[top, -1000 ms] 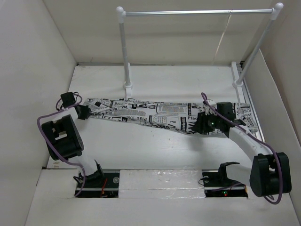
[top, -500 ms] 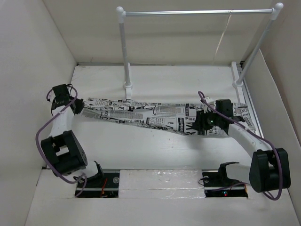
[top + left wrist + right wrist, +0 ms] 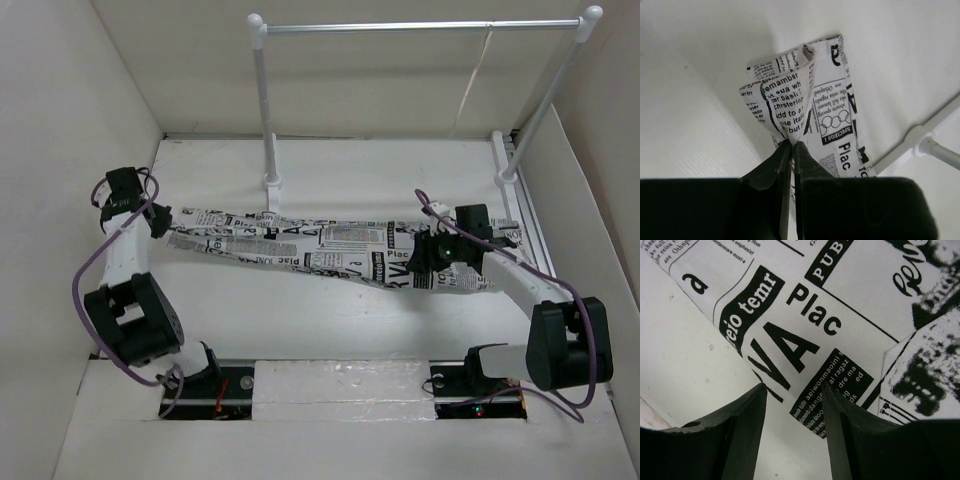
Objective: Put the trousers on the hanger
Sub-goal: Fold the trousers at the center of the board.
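The trousers, white with black newsprint, lie stretched flat across the table from left to right. My left gripper is shut on their left end, and the left wrist view shows the cloth bunched between the closed fingertips of that gripper. My right gripper is open just over the near edge of the trousers' right part; the right wrist view shows this gripper with printed cloth between and beyond its fingers. A thin pale line hanging from the rail seems to be the hanger, barely visible against the wall.
A clothes rail with white posts stands at the back, its feet at the back left and back right; one foot shows in the left wrist view. High cream walls enclose the table on the left, right and back.
My left arm has swung back and to the left, drawing the trousers' left end with it. The trousers have slid left. My right gripper has barely moved over the cloth.
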Available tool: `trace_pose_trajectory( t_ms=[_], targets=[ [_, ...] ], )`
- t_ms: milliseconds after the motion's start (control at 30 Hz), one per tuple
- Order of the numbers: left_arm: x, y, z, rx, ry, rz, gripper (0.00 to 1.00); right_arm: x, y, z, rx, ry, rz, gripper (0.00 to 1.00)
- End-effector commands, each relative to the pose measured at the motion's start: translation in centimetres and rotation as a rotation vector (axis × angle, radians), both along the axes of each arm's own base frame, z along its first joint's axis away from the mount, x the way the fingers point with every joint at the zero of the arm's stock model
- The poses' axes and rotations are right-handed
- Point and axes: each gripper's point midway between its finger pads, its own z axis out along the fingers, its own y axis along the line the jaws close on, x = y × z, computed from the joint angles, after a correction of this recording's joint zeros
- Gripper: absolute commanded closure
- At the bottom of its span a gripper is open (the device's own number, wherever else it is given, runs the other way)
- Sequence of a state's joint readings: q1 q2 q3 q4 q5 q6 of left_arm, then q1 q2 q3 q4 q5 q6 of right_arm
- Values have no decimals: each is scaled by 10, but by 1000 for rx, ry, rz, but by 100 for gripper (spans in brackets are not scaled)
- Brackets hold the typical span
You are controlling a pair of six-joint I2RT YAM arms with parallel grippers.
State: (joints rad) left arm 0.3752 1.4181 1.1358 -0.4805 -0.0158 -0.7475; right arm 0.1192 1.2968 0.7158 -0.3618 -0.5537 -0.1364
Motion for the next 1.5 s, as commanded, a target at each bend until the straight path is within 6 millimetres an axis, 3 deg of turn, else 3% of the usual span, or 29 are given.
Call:
trace_pose_trajectory(
  t_ms=[0,67,100,167,200,233,300,333,400,433,467,500,533,600,667,700,733,833,900,933,967,1033,1100,1267,1300,1333,1400,1433,1467],
  targets=[
    [9,13,-22,-4,86,17,100,15,8,25,21,-79,39,46],
    [25,16,-25,-28,77,24,100,17,8,28,23,-79,32,46],
    [32,16,-43,-59,115,25,100,17,10,31,25,-84,34,46],
    [63,18,-29,-50,70,20,100,18,12,33,17,-87,29,46],
    [73,24,-40,-51,93,32,99,16,15,33,14,-82,36,46],
    [94,31,-21,-38,38,36,97,15,17,34,10,-81,38,46],
    [119,28,-23,-38,6,18,93,11,23,33,-9,-73,51,46],
    [132,26,-13,-29,-30,6,91,8,26,33,-14,-73,57,46],
    [147,29,-16,-37,-71,11,97,2,30,31,-25,-69,58,46],
    [154,10,-17,-102,-100,-50,94,-2,37,33,-25,-80,77,46],
    [158,9,-16,-109,-118,-53,89,-6,38,29,-35,-71,74,46],
    [160,6,-19,-124,-120,-64,71,-8,42,29,-30,-69,75,46],
    [163,5,-21,-124,-120,-80,64,-12,48,29,-28,-67,94,45],
    [159,4,-33,-138,-63,-93,53,-15,55,29,-21,-67,107,46],
    [158,6,-28,-98,-65,-132,53,-19,64,32,-21,-79,131,46],
    [156,10,-8,-54,-103,-128,55,-19,67,35,-20,-87,139,46],
    [146,10,-12,-36,-93,-127,56,-20,70,38,-20,-91,146,45],
    [119,13,2,52,-120,-116,61,-25,79,43,-28,-112,173,46],
    [104,15,3,77,-119,-119,66,-25,83,44,-30,-128,182,56],
    [90,15,-17,60,-73,-112,66,-28,86,42,-28,-122,196,67],
    [82,17,-26,51,-55,-105,66,-28,87,40,-26,-116,200,96],
    [67,27,-49,29,-5,-79,66,-30,90,38,-26,-113,215,100],
    [65,32,-60,27,21,-73,66,-31,93,38,-29,-120,232,100],
    [89,42,-53,52,-36,-64,65,-41,103,32,-35,-103,271,99],
    [93,44,-58,47,-25,-63,65,-42,103,30,-33,-99,265,98],
    [104,49,-49,57,-46,-64,65,-44,105,29,-29,-97,271,97],
    [105,64,-67,95,37,-31,65,-48,107,24,-24,-83,272,95],
    [115,74,-56,128,36,-21,65,-48,107,22,-26,-77,268,95],
    [114,74,-61,137,82,-24,65,-50,109,20,-29,-76,274,95]
  ],
)
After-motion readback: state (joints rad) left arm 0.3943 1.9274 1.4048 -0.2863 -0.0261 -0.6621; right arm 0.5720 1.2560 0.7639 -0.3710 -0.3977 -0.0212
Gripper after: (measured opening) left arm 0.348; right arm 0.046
